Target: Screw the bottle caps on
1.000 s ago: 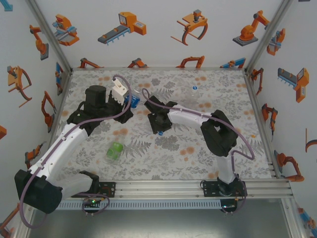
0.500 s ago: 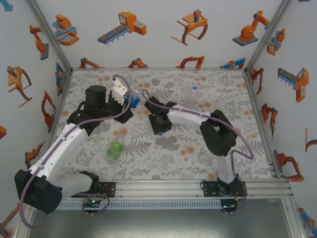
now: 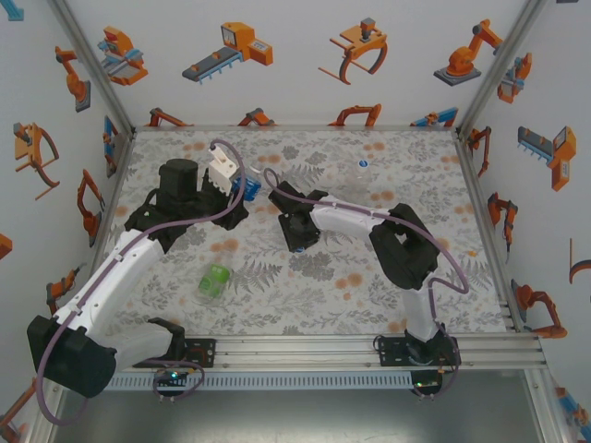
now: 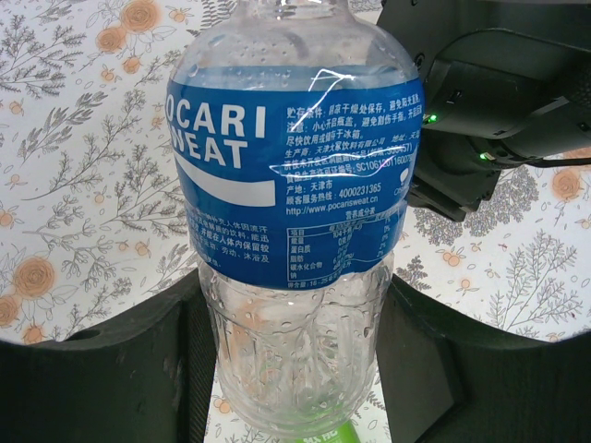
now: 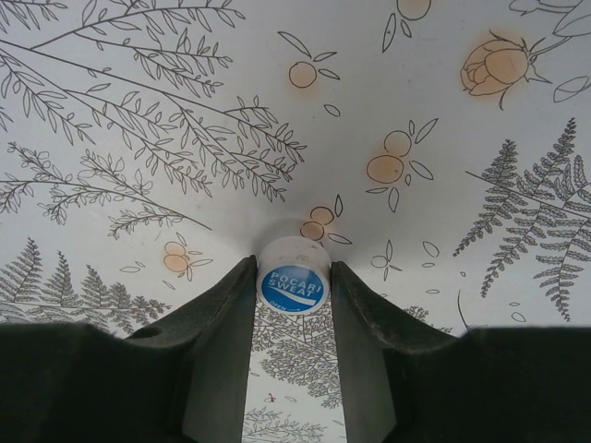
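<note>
Right wrist: right gripper jaws narrow around blue-top cap on table, prob to carry it to blue-label bottle, which left gripper clamps at table's 11 o'clock as anchor; green-label bottle lies at 7.

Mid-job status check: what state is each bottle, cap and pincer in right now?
Blue-label bottle: gripped by left pincer.
Left pincer: shut on that bottle.
Blue-topped cap: between right pincer's jaws.
Right pincer: closing on that cap.
Green-label bottle: lying on its side, free.
Far cap: on a clear bottle.
</note>
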Controlling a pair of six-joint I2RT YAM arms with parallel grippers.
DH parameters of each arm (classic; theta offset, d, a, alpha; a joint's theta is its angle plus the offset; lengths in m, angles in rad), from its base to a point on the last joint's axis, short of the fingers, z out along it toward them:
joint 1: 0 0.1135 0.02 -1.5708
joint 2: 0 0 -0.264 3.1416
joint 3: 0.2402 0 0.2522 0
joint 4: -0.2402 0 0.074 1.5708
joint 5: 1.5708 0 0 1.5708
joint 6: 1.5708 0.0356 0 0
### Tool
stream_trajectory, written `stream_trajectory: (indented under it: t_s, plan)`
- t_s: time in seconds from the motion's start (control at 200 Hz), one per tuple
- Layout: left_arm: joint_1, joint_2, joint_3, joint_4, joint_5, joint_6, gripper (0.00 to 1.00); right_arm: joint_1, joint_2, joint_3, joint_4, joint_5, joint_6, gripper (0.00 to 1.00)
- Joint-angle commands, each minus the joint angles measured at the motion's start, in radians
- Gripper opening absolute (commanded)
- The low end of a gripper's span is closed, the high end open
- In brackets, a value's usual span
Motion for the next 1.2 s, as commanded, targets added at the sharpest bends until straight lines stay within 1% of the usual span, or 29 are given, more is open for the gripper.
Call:
stream_trajectory:
  t_s: [0.0, 0.215, 0.35, 0.516, 0.676, 0.791, 0.846, 0.936, 1.006, 1.071, 1.197]
  plan:
    - [0.0, -0.011, 0.01, 0.008, 0.016, 0.018, 0.0, 0.005, 0.009, 0.011, -0.014, 0.019, 0.014, 0.35]
    - [-0.001, -0.009, 0.01, 0.008, 0.016, 0.019, 0.0, 0.006, -0.016, 0.005, -0.012, 0.026, 0.013, 0.28]
    - [-0.001, -0.001, 0.01, 0.007, 0.011, 0.024, 0.0, 0.003, -0.078, -0.022, -0.007, 0.045, 0.002, 0.27]
    - [-0.01, 0.015, 0.003, -0.011, 0.036, 0.076, 0.0, -0.026, -0.219, -0.096, 0.018, 0.043, -0.031, 0.27]
    - [-0.043, 0.033, 0.006, -0.024, 0.038, 0.121, 0.0, -0.059, -0.375, -0.15, 0.03, 0.03, -0.096, 0.27]
    - [-0.059, 0.05, 0.04, -0.065, 0.088, 0.166, 0.0, -0.071, -0.487, -0.173, 0.048, 0.019, -0.176, 0.27]
    - [-0.065, 0.056, 0.059, -0.09, 0.126, 0.208, 0.0, -0.071, -0.543, -0.186, 0.067, 0.007, -0.223, 0.27]
    - [-0.068, 0.049, 0.069, -0.127, 0.248, 0.337, 0.0, -0.071, -0.641, -0.211, 0.113, -0.062, -0.337, 0.26]
    - [-0.076, 0.032, 0.063, -0.126, 0.304, 0.418, 0.0, -0.071, -0.704, -0.228, 0.14, -0.12, -0.411, 0.25]
    - [-0.091, 0.024, 0.065, -0.128, 0.322, 0.485, 0.0, -0.069, -0.781, -0.263, 0.178, -0.194, -0.5, 0.23]
    - [-0.114, 0.027, 0.081, -0.158, 0.318, 0.601, 0.0, -0.07, -0.92, -0.33, 0.264, -0.346, -0.651, 0.22]
